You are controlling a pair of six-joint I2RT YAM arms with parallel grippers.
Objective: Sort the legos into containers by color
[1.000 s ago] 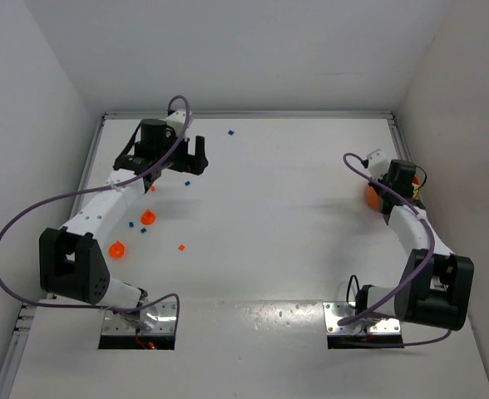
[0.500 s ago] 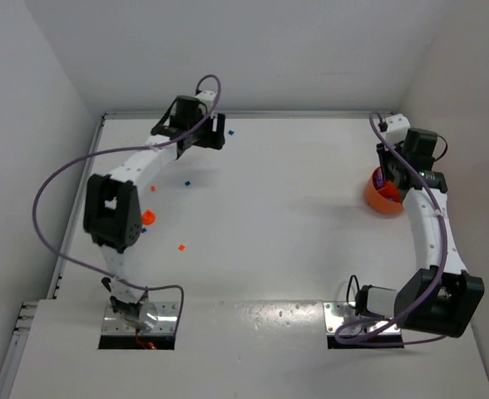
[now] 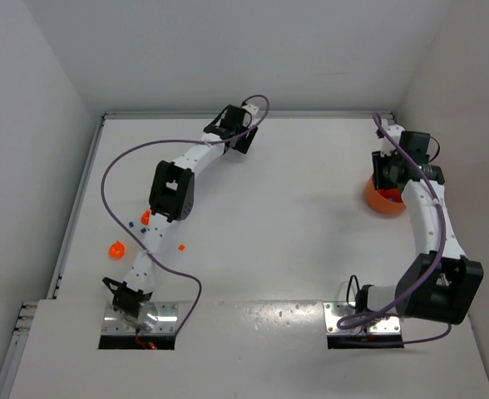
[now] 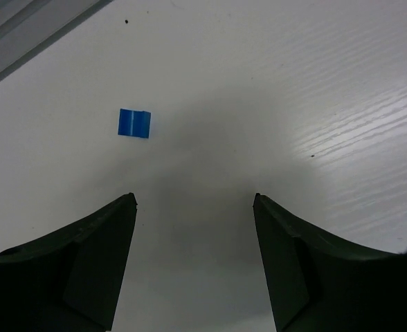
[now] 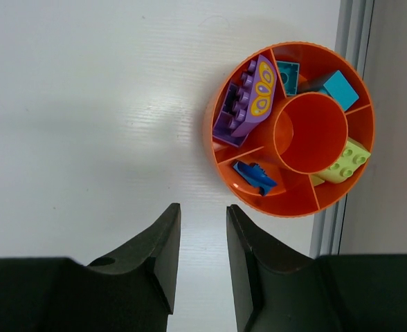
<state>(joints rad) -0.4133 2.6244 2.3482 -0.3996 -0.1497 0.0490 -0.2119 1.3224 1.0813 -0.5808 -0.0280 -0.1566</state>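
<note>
Left gripper (image 4: 195,202), fingers spread and empty, hovers over the white table (image 4: 314,83) at far centre. A small blue plastic lego brick (image 4: 134,124) lies just ahead, untouched. Right gripper (image 5: 202,211), fingers narrowly parted and empty, hangs beside the compartmented round orange bowl (image 5: 286,211) at the right edge.

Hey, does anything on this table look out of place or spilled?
Nothing damaged. Tiny bricks lie scattered on the left of the table, and one blue brick sits alone near the far edge. The orange bowl stands upright, nothing spilled around it.
</note>
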